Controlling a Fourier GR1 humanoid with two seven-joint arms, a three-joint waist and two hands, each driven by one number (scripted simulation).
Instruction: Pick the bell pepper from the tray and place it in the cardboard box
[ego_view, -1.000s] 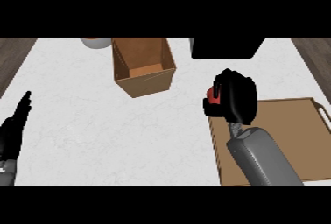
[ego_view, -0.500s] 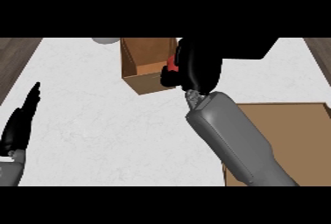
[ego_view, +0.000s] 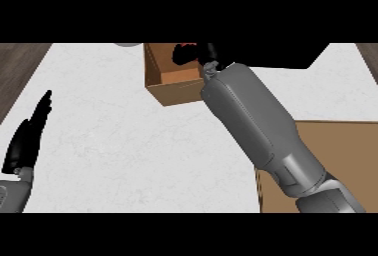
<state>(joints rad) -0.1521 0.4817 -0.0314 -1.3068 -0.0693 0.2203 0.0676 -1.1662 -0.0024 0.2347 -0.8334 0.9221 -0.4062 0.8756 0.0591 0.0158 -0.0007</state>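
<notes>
Right robot hand (ego_view: 193, 52) has moved over cardboard box (ego_view: 171, 85), bell pepper hidden.

Right forearm (ego_view: 258, 125) stretches far forward, right hand (ego_view: 193, 52) curled (fingers partly hidden); left hand (ego_view: 26, 137) rests flat-fingered.

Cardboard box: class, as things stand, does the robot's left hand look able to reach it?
Probably not without moving: the left hand rests open at the left edge, apart from the cardboard box, where the right hand already is.

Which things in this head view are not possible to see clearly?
- Bell pepper: only a red sliver shows; the right hand hides the rest.
- Cardboard box: its right wall is behind the right forearm.
- Tray: cut by the right edge and covered by the forearm.
</notes>
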